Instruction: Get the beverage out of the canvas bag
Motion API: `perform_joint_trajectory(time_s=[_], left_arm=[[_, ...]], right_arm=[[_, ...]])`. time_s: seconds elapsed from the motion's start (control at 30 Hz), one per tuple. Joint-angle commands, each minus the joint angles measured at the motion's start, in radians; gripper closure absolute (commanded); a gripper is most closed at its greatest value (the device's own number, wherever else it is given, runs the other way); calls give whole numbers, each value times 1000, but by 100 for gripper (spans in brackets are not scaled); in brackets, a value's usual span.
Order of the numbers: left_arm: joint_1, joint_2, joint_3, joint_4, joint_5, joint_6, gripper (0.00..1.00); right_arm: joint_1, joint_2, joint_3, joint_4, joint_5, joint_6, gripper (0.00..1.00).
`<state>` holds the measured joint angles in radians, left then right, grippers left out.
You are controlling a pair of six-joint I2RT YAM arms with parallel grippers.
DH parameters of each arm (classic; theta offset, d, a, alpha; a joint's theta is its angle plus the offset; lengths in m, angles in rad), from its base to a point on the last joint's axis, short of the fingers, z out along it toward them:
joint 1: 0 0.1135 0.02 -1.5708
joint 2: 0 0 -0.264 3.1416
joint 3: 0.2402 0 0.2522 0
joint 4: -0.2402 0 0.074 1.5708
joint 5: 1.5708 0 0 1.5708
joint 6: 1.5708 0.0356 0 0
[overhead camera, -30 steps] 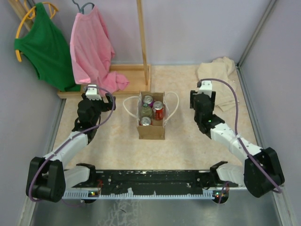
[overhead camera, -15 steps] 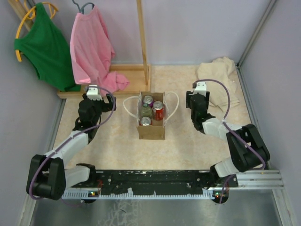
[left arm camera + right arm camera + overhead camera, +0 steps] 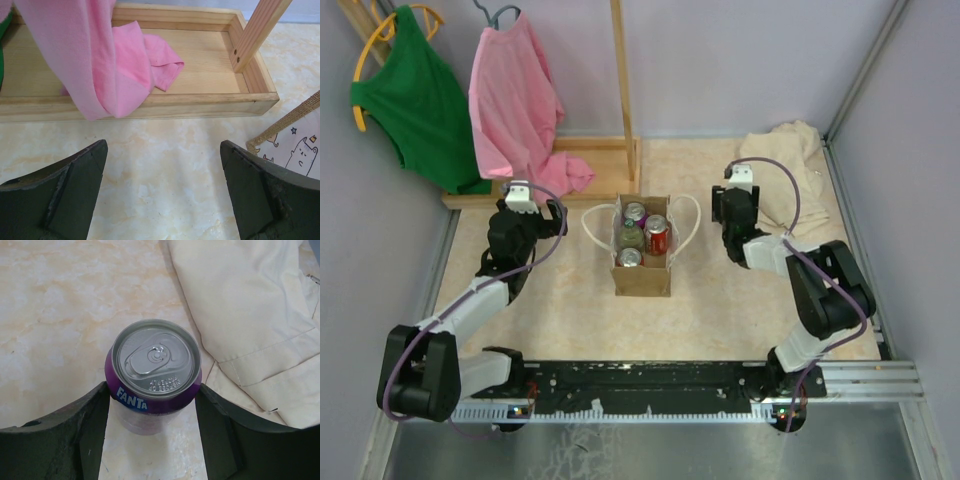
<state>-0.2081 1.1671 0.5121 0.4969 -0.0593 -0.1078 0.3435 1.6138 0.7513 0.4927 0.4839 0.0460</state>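
The small tan canvas bag [image 3: 643,275] stands upright at the table's middle with its white rope handles [image 3: 592,226] spread to both sides. It holds several cans, among them a red one [image 3: 657,236]. My right gripper [image 3: 151,392] is to the right of the bag, beside the beige cloth. It is shut on a purple Fanta can [image 3: 156,371], with a finger on each side of the can just below its rim. In the top view the right gripper [image 3: 732,212] hides this can. My left gripper [image 3: 162,195] is open and empty to the left of the bag, over bare table.
A wooden rack base [image 3: 150,102] with pink cloth [image 3: 125,65] draped into it lies just beyond my left gripper. A crumpled beige cloth [image 3: 250,315] lies right of the Fanta can. Green and pink garments [image 3: 415,95] hang at the back left. The bag's edge [image 3: 292,122] shows at the left wrist view's right.
My right gripper has shifted slightly left and toward the back, and the right arm's elbow has folded in behind it. The left arm has barely moved.
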Motion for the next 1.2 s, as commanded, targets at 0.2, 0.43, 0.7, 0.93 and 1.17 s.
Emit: perform_joint_trajectory(time_s=[0.2, 0.43, 0.7, 0.93, 1.17], left_arm=[[-7, -4, 19, 28, 3, 11, 0], [-7, -7, 20, 28, 12, 6, 0], [-8, -25, 16, 25, 5, 6, 0], [-8, -30, 16, 25, 12, 4, 0], [-8, -36, 13, 26, 16, -3, 0]], right_arm=[[-8, 0, 72, 0, 22, 41, 69], [-8, -9, 70, -71, 18, 87, 1], [12, -119, 72, -146, 95, 112, 1], [27, -371, 149, -219, 150, 87, 1], [25, -509, 297, -324, -126, 37, 1]])
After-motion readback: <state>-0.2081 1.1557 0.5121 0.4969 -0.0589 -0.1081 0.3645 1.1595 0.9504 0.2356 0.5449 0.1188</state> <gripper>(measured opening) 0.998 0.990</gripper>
